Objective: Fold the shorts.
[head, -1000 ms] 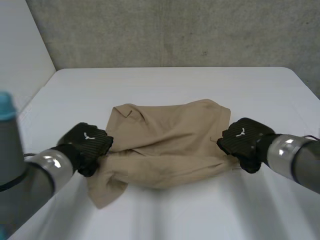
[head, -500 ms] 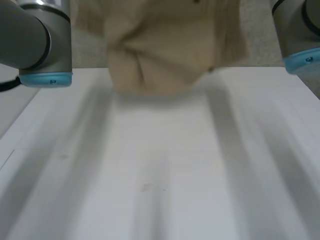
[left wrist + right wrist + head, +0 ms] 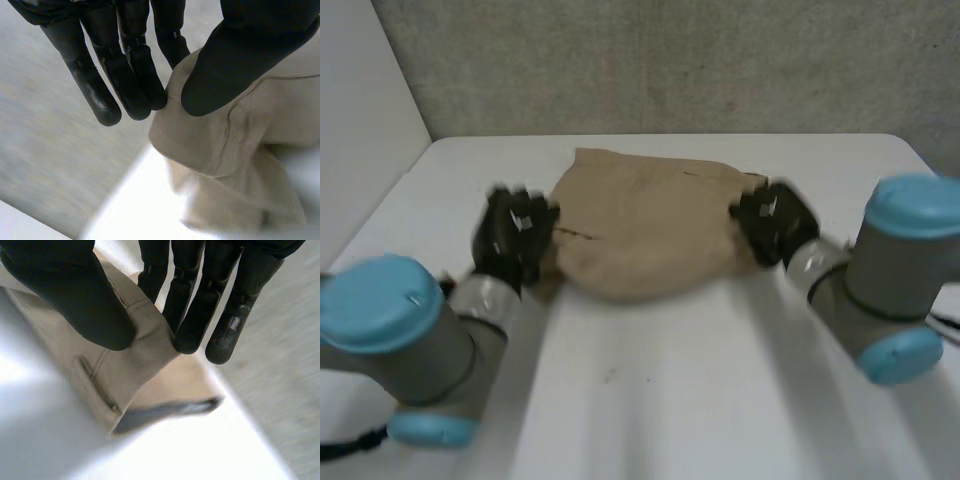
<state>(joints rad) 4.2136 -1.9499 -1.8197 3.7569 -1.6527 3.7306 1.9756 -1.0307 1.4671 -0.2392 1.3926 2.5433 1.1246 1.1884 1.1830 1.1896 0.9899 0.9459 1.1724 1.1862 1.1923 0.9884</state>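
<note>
Left hand (image 3: 517,235) pinches one end of the tan shorts (image 3: 645,235), right hand (image 3: 772,222) pinches the waistband end; cloth spans between them. Risk: an uneven pull slips a shallow pinch and the shorts bunch.

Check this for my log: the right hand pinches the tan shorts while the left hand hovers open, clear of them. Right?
No. The left hand also pinches the shorts, thumb against fingers on their edge, as the left wrist view shows. The right hand does pinch the opposite side.
</note>
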